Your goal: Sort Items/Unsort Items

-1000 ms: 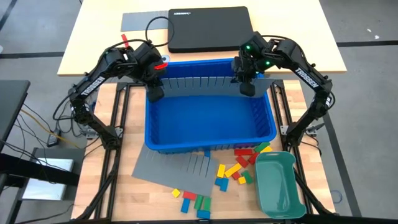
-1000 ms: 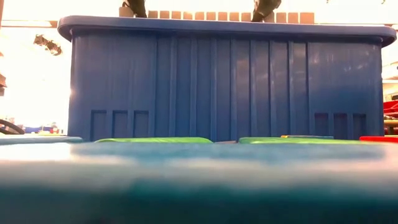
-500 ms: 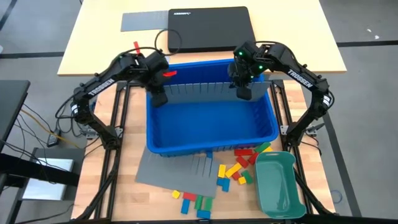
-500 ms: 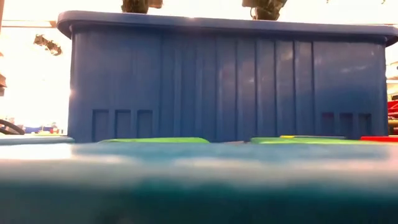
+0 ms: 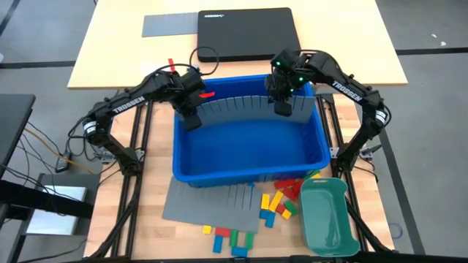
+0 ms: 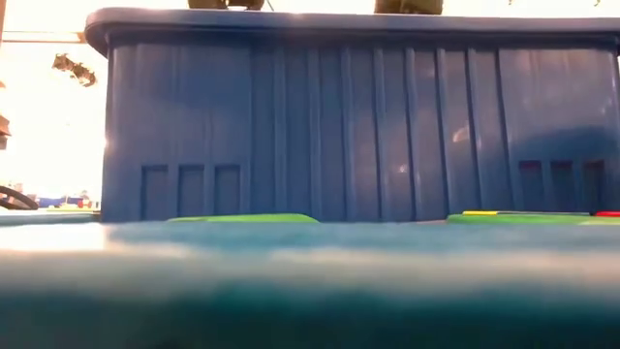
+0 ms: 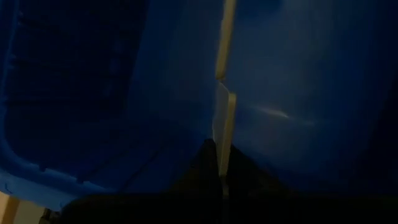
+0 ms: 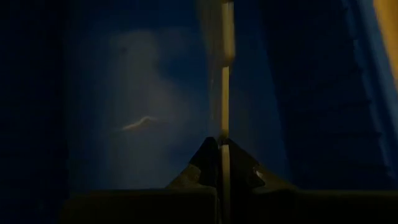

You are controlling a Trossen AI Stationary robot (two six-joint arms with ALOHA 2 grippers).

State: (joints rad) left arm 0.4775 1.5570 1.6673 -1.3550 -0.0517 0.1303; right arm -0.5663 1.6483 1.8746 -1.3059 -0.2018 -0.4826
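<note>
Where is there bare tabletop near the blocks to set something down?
Bare wood shows along the table edge between the lowest blocks and the teal tray, and left of the grey divider sheet. It is crowded between the blue bin and the tray, where the blocks pile.

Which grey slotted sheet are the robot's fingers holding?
The grey slotted sheet standing upright inside the blue bin, at. Both arms pinch it. The other grey sheet lies flat on the table under the bin.
</note>
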